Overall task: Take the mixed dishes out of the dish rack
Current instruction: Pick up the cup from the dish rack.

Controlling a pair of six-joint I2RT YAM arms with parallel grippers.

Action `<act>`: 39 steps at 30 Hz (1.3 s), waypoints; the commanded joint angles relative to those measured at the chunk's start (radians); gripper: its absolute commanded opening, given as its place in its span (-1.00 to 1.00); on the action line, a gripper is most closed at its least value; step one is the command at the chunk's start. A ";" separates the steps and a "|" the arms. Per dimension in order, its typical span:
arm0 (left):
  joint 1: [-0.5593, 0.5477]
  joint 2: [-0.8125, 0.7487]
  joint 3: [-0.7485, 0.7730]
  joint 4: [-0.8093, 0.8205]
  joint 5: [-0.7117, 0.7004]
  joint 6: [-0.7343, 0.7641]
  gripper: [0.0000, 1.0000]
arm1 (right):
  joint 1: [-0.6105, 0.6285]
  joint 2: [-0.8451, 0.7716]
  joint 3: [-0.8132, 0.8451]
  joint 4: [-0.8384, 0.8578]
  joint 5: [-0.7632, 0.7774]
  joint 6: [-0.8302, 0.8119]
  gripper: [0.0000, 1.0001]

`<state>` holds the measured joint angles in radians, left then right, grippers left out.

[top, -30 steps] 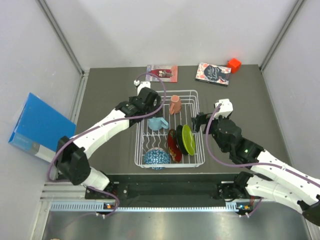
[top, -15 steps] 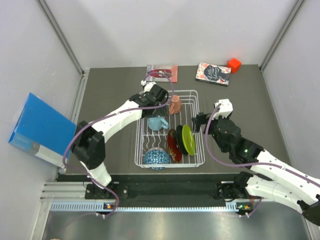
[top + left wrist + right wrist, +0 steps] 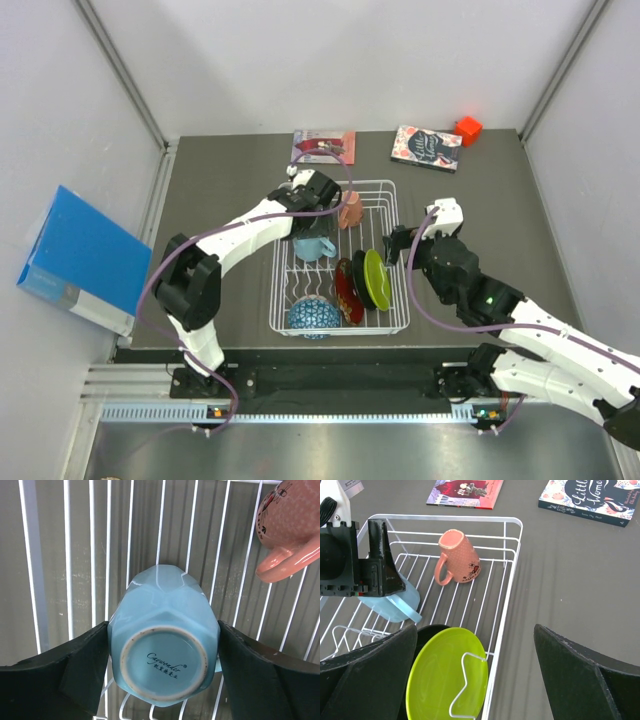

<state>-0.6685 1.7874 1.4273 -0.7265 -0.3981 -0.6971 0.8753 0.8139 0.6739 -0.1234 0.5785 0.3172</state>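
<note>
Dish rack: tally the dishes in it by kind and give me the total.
Mugs and cups: 2 (light blue mug, salmon-pink cup)
Plates: 3 (lime green plate, black plate, red patterned plate)
Bowls: 1 (blue-patterned bowl)
Total: 6 in the dish rack

**Wrist views.** The light blue mug (image 3: 163,645) shows its base and sides. Its mouth is hidden and the smaller line of base lettering is illegible. The fingers (image 3: 82,672) of the left gripper (image 3: 163,630) press its sides. The salmon-pink cup (image 3: 292,520) is cropped at the upper right. The lime green plate (image 3: 445,680) is cut by the lower edge and conceals most of the black plate (image 3: 431,629). One book (image 3: 595,500) is cropped at the top.
</note>
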 commanded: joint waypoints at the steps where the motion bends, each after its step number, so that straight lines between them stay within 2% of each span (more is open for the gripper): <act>1: 0.001 -0.017 -0.002 -0.016 -0.002 0.001 0.48 | 0.013 0.008 0.006 0.011 0.009 0.006 0.99; 3: 0.001 -0.025 -0.007 -0.011 -0.002 0.010 0.33 | 0.013 0.014 0.007 0.011 0.009 0.005 0.99; 4: 0.000 -0.028 -0.008 -0.013 -0.001 0.014 0.13 | 0.011 0.016 0.007 0.013 0.009 0.008 0.99; 5: 0.000 -0.029 -0.008 -0.010 0.001 0.021 0.07 | 0.013 0.018 0.009 0.011 0.009 0.008 1.00; 7: 0.001 -0.034 -0.007 -0.010 0.004 0.028 -0.19 | 0.013 0.022 0.012 0.011 0.009 0.008 0.99; 9: 0.001 -0.039 -0.004 -0.008 0.008 0.038 -0.67 | 0.014 0.021 0.015 0.010 0.009 0.010 0.99; 11: 0.001 -0.049 0.008 -0.016 0.011 0.045 -1.00 | 0.013 0.018 0.018 0.007 0.009 0.006 0.99; 18: 0.000 -0.128 0.056 -0.033 -0.022 0.096 -1.00 | 0.013 -0.001 0.024 -0.002 0.011 0.005 0.99; 26: 0.000 -0.204 0.214 -0.093 -0.002 0.175 -1.00 | 0.013 -0.013 0.065 -0.025 -0.009 0.010 0.99; 29: 0.000 -0.246 0.248 -0.061 0.050 0.194 -1.00 | 0.014 -0.035 0.081 -0.028 -0.017 0.014 0.99; 31: 0.000 -0.296 0.217 0.025 0.091 0.206 -1.00 | 0.014 -0.050 0.093 -0.035 -0.025 0.031 0.99; 33: 0.000 -0.350 0.177 0.100 0.212 0.220 -1.00 | 0.013 -0.076 0.105 -0.036 -0.031 0.052 0.99; 35: -0.002 -0.394 0.069 0.267 0.341 0.243 -1.00 | 0.013 -0.099 0.107 -0.019 -0.016 0.078 0.99; 36: -0.002 -0.452 0.017 0.354 0.478 0.240 -1.00 | 0.013 -0.137 0.093 -0.003 0.001 0.109 0.99; 37: 0.001 -0.482 -0.087 0.503 0.526 0.213 -1.00 | 0.013 -0.160 0.079 0.017 0.013 0.118 0.99; 38: 0.003 -0.508 -0.129 0.575 0.568 0.196 -1.00 | 0.011 -0.189 0.063 0.048 0.018 0.121 0.99; 39: 0.007 -0.540 -0.163 0.632 0.690 0.179 -1.00 | 0.010 -0.244 0.029 0.100 0.014 0.123 0.99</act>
<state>-0.6659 1.3697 1.4136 -0.5312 -0.0856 -0.4896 0.8753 0.6945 0.7273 -0.1585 0.5743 0.3851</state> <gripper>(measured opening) 0.836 0.996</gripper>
